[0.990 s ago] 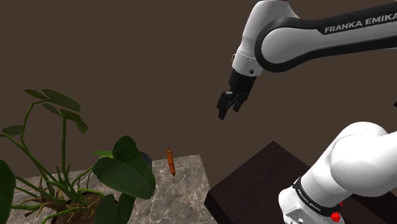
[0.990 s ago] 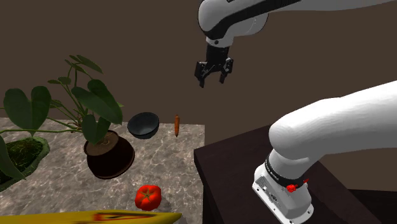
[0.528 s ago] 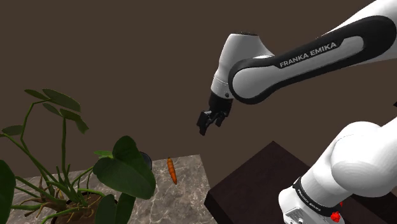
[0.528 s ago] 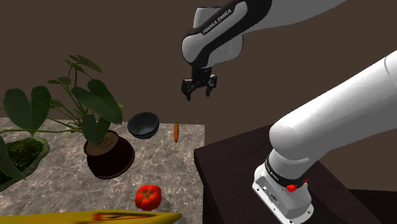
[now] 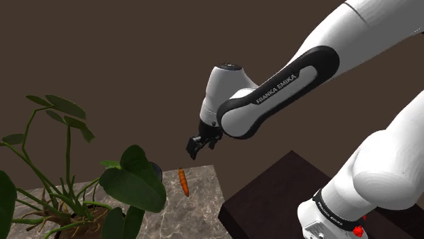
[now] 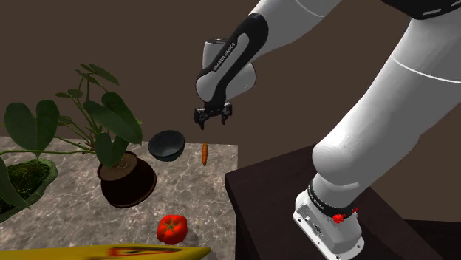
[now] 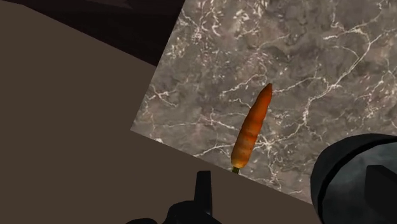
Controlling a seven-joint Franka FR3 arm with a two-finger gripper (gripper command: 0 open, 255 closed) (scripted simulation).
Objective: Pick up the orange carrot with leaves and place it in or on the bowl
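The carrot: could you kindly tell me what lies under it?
The carrot lies flat on the grey marbled tabletop, near its edge. Nothing else shows beneath it, though the strip of tabletop directly under its body is covered.

Carrot on tbl nr bowl

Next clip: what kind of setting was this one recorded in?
Probably a home kitchen counter, rendered in simulation: a marbled countertop carries food, a carrot and a tomato, beside a dark bowl and a potted plant.
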